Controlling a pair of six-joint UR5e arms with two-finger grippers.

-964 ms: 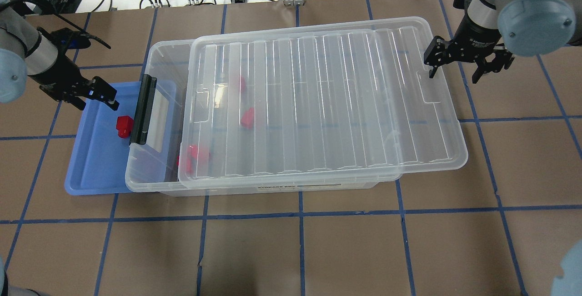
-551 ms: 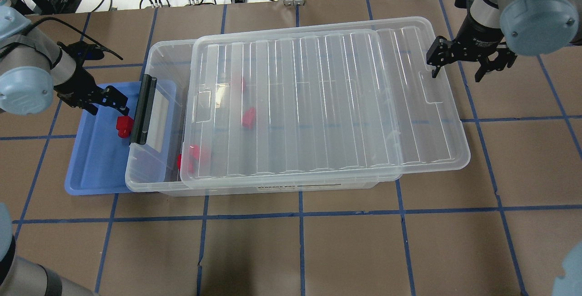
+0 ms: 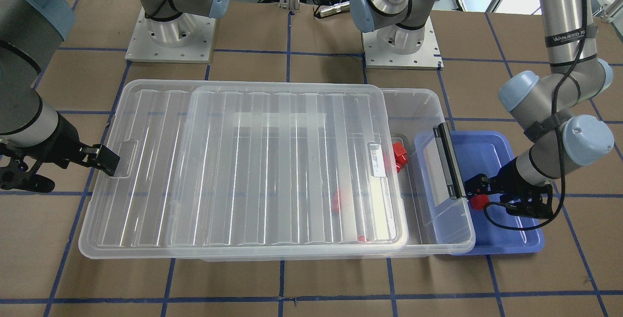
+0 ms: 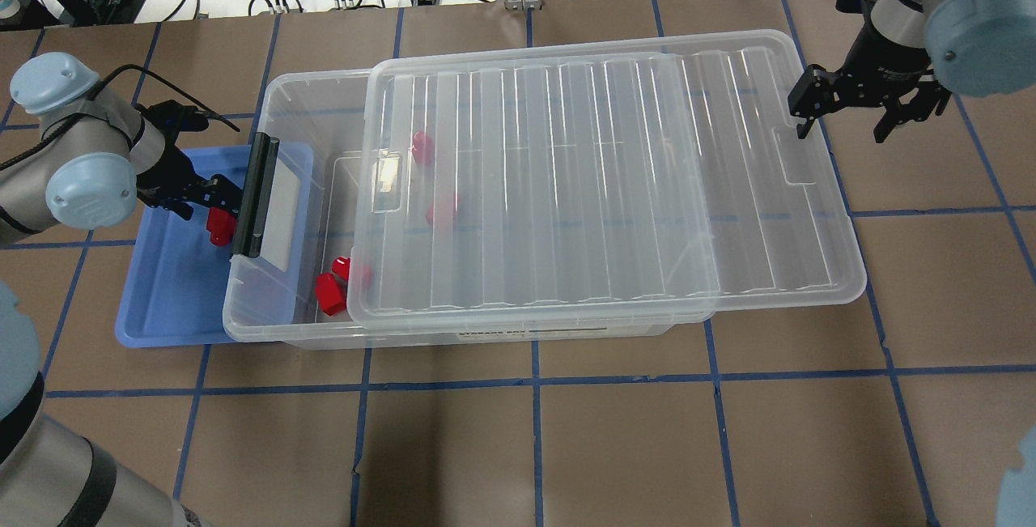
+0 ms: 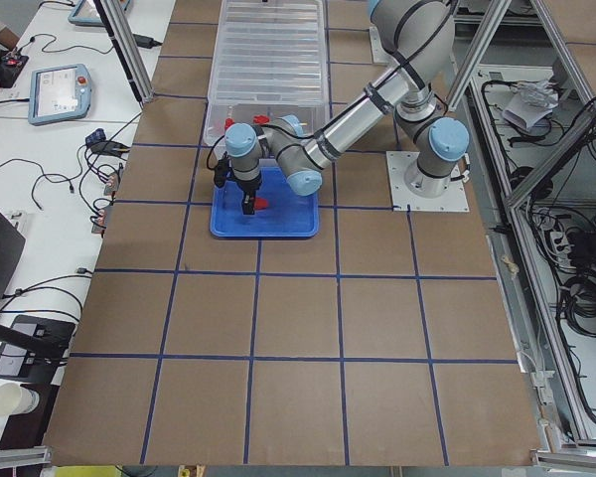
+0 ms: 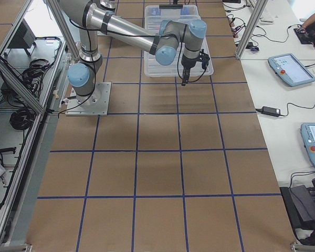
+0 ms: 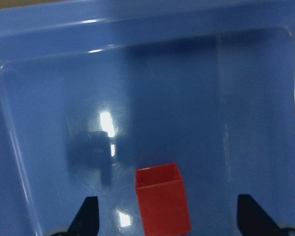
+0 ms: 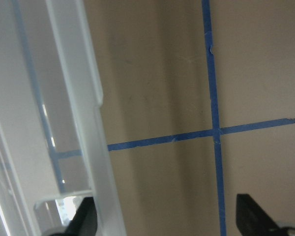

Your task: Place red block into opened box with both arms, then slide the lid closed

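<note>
A red block lies in the blue tray, beside the box's black latch. My left gripper hovers low over the block, open, with the block between its spread fingers but untouched. The clear box has its ribbed lid slid toward the right, leaving the left end uncovered. Four red blocks lie inside. My right gripper stands open at the lid's right short end, one finger against the lid's rim.
The blue tray sits partly under the box's latch end. The lid overhangs the box's right end. Both arm bases stand in front of the box. Brown table with blue tape lines lies in front and to the right.
The lid has slid to the right along with my right gripper, widening the gap at the left end. My left gripper has moved right and down over the red block in the tray.
</note>
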